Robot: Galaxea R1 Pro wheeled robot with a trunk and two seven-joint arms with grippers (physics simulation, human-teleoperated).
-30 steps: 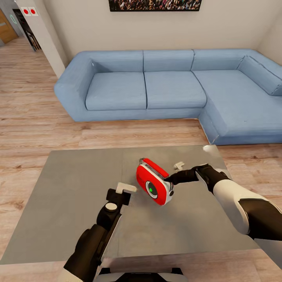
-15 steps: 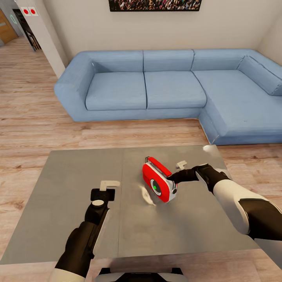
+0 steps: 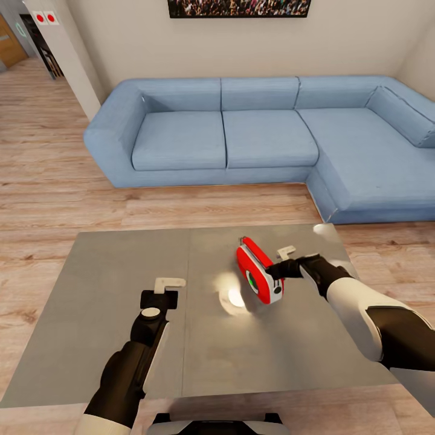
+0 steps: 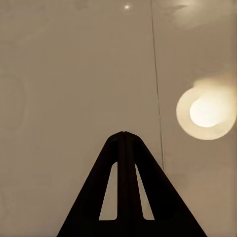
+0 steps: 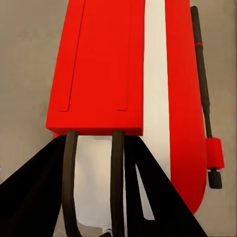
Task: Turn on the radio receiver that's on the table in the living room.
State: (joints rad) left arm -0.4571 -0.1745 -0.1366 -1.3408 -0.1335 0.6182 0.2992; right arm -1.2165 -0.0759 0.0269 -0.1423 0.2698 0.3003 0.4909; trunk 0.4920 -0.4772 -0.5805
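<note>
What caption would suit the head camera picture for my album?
Right gripper holds a glossy red radio receiver over the grey-taupe table, blue sofa behind.

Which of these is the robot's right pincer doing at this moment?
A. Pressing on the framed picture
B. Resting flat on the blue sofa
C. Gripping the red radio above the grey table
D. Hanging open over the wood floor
C: in the head view the right pincer is closed on the end of the red radio, which sits tilted over the grey table; the right wrist view shows its fingers against the radio's body.
</note>
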